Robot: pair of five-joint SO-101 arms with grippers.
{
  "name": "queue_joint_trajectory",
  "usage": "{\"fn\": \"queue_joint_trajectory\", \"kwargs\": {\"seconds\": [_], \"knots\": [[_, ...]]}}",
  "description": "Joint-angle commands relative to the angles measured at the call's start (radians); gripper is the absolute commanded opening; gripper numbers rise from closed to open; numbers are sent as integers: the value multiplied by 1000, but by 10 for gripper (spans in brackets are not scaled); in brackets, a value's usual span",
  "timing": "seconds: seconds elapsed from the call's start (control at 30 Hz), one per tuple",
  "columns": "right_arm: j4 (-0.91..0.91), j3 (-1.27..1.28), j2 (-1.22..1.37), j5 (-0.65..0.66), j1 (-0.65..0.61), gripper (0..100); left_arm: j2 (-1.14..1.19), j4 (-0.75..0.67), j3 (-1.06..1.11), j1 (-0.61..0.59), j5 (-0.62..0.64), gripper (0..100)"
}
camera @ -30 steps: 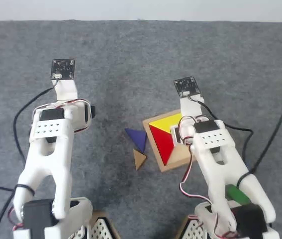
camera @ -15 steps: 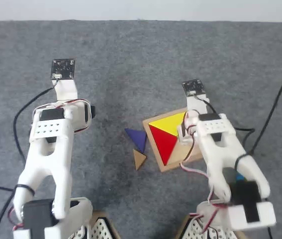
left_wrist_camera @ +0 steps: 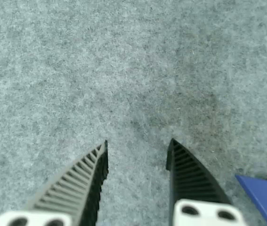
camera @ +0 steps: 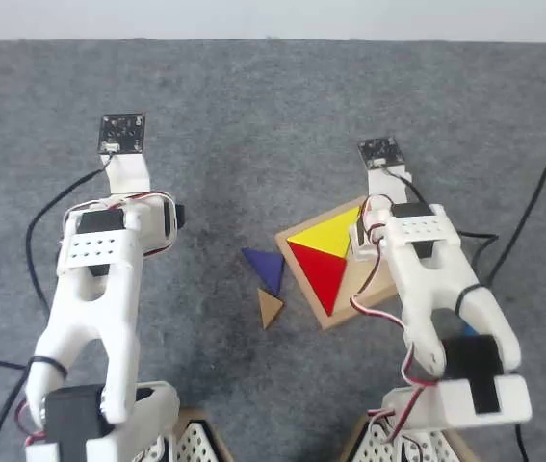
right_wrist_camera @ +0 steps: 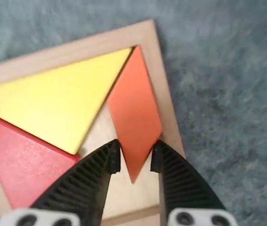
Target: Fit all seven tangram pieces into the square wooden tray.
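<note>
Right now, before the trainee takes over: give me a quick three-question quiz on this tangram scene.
1. Multiple choice: which pieces lie on the carpet outside the wooden tray?
A) blue piece and tan piece
B) yellow and red pieces
C) orange and yellow pieces
2. True or false: the left gripper is open over bare carpet.
3. Short answer: which piece sits between the fingers of the right gripper?

Key: 1 A. 2 True. 3 The orange parallelogram, lying along one edge of the tray.
</note>
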Motion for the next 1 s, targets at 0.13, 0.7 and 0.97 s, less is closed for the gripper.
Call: {"fn": "queue_joint_trajectory", "kwargs": {"seconds": [0.13,0.7,0.97], "knots": [[79,144,-443,11,10,117,-46,-31,1,-3,-11,196],[271,364,-622,126,329,117,-46,-44,15,-3,-11,196],[325,368,-622,207,415,117,-46,28,27,132,-80,196]]}}
